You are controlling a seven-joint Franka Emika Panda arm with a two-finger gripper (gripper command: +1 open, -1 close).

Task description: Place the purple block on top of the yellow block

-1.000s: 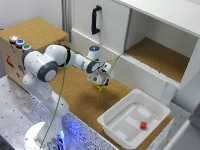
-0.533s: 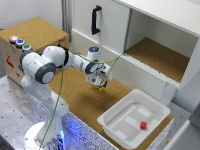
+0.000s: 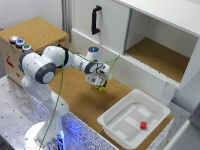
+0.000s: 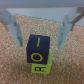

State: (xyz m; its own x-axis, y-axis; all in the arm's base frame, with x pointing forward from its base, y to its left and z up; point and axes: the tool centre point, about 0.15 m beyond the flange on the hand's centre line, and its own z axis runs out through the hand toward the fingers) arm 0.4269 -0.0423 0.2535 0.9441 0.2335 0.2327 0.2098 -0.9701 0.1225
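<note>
Plainly, the cork surface (image 3: pixel 82 102) carries everything, the white tub (image 3: pixel 131 122) and its red cube (image 3: pixel 143 125) lying well apart. The gripper (image 4: pixel 39 37) hangs over the stack with jaws spread, gripping nothing. The purple block (image 4: pixel 37 48) already sits on the yellow block (image 4: pixel 40 67) (slightly askew). Both look light, rigid and easily toppled; flat opposite side faces suit any grasp.

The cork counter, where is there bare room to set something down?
Bare cork counter lies between the robot base and the white tray. It is crowded by the pincer, open around the purple block on the yellow block. The tray holds one red cube, otherwise bare.
</note>
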